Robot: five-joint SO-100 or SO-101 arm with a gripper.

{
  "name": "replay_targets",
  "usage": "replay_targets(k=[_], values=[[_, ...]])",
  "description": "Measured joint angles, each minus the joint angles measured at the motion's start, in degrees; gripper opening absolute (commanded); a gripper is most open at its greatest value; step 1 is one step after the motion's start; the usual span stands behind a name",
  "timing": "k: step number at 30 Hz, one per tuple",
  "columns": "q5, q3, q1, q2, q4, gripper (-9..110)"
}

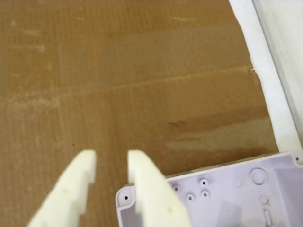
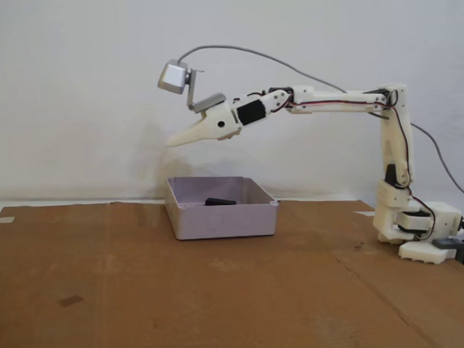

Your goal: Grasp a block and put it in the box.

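Note:
In the fixed view the pale lavender-grey box point(image 2: 222, 221) stands on the cardboard at centre. The small black block point(image 2: 219, 201) lies inside it, just showing over the front wall. My gripper point(image 2: 171, 143) hangs well above the box's left edge, pointing left and slightly down. In the wrist view the gripper point(image 1: 111, 158) is open, with only bare cardboard between its white fingers point(image 1: 78, 184). A corner of the box point(image 1: 227, 203) fills the lower right there, and the block is out of that view.
Brown cardboard point(image 2: 145, 301) covers the table, with a small dark mark point(image 2: 68, 300) at the front left. The white robot base point(image 2: 419, 231) stands at the right with cables. A white wall is behind. A white strip point(image 1: 270, 71) borders the cardboard in the wrist view.

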Motion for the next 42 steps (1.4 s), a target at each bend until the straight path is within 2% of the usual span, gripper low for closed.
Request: replay_targets(k=[31, 42], values=[[0.0, 0.3, -2.3, 0.0, 0.0, 6], [0.0, 20.3, -2.1, 13.7, 0.0, 0]])
